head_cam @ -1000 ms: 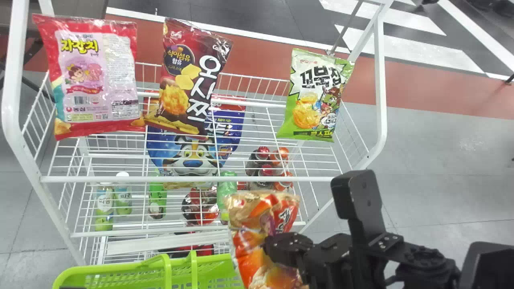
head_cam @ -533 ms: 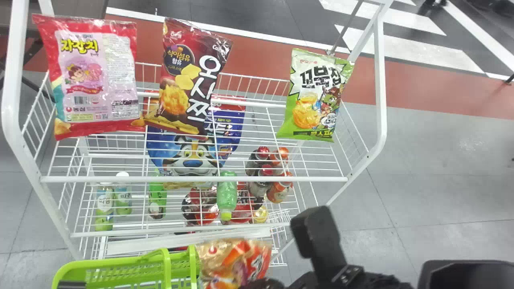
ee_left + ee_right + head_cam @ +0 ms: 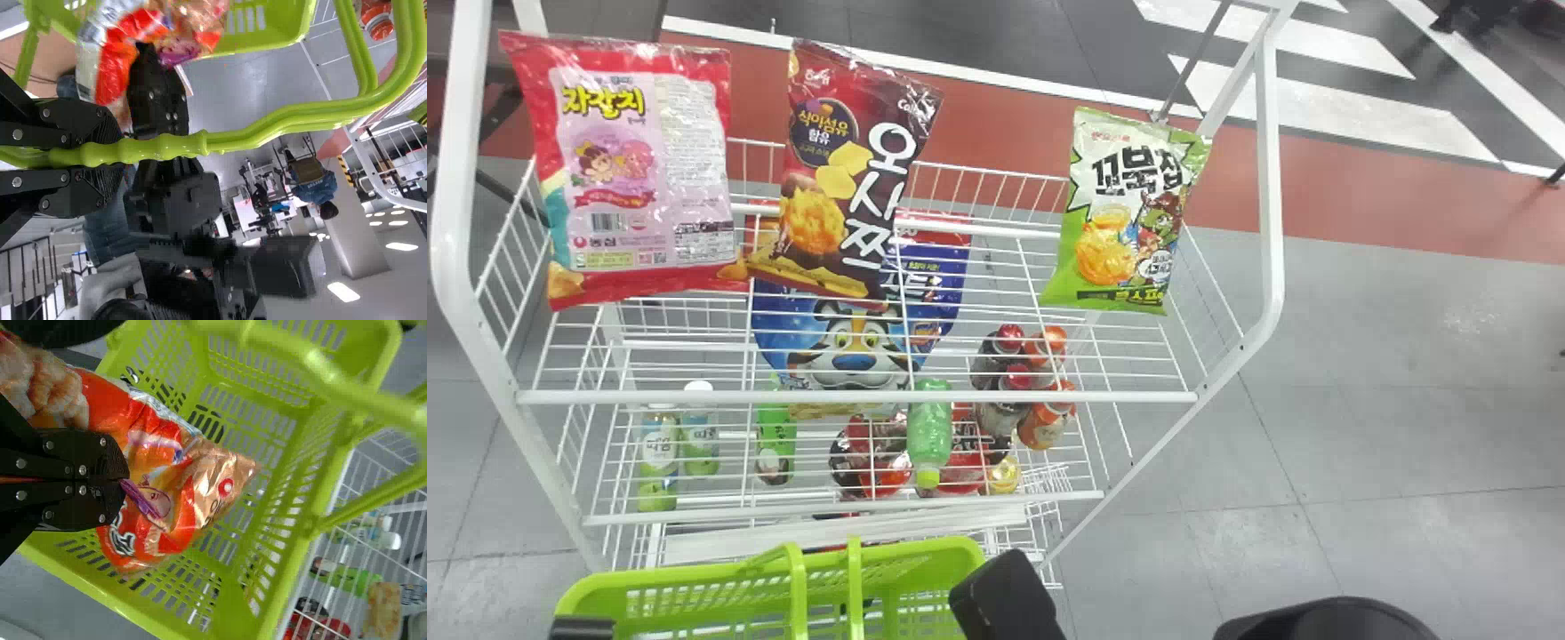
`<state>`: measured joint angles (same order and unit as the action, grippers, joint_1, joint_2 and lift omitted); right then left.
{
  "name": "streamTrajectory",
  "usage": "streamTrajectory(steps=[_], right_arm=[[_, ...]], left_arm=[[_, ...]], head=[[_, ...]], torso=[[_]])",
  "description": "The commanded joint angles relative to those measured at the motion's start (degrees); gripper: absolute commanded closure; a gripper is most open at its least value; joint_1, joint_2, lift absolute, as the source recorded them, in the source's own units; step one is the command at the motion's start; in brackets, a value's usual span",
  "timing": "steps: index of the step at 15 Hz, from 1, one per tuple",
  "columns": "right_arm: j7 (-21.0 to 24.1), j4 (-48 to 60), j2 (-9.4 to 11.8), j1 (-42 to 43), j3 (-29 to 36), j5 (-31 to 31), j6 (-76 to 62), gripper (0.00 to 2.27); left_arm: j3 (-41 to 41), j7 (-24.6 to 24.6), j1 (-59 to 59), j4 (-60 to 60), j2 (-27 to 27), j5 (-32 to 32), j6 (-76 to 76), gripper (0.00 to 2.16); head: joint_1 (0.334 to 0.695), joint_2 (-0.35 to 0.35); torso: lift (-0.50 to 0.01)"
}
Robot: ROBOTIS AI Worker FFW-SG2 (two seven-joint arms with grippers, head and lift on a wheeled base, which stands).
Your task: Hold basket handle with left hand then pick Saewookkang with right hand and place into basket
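I'm watching my right tool [image 3: 124, 480] closest in: its two fingers are closing flat together, with no visible gap, and they're pinching a purple fold in the face of the orange snack bag [image 3: 157, 447]. The bag is hanging at the mouth of the basket [image 3: 233, 607], and I'm seeing its copper-coloured end [image 3: 230, 477] against the slotted floor; how deep it's sitting, I can't tell.

Here's what I'm weighing: the bag's long axis is running at a shallow slant to the fingers, nearly along them. The copper end is reaching out beyond the fingertips, and the other end is lying back alongside the tool. So I'm judging the placing to be in its last stage, and the coming move is calling for both ends to be inside the rim before I'm opening up. The back end is worrying me more, as it could be catching on the rim, or the fold could be clinging as I'm pulling out.

Farther across, my left tool [image 3: 110, 155] is clamping the green handle [image 3: 267, 130], its fingers closing round the grip, so I'm counting on the right one, already having the bag, to be doing the releasing. Beyond the basket, the white wire rack [image 3: 854, 396] is standing close by.
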<state>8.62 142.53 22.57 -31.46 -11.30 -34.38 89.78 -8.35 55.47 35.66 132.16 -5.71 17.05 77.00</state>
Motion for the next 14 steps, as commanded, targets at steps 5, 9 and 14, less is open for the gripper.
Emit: streamTrajectory(steps=[5,9,14], right_arm=[[-5.10,-6.74,0.72,0.87,-1.71,9.33,-5.62,0.00],[-4.75,-6.30,-0.42,0.35,4.18,10.30,-20.74,0.06],[-7.65,-3.84,-4.73,0.00,12.97,6.17,-28.47,0.08]], left_arm=[[0.00,0.25,0.38,0.46,-0.18,0.00,0.30,1.77],[0.09,0.43,0.64,0.73,-0.27,0.00,0.30,1.77],[-0.08,0.25,0.64,0.64,-0.27,0.00,0.30,1.77]], head=[[0.695,-0.350],[0.695,-0.350],[0.695,-0.350]], torso=[[-0.019],[-0.019],[-0.019]])
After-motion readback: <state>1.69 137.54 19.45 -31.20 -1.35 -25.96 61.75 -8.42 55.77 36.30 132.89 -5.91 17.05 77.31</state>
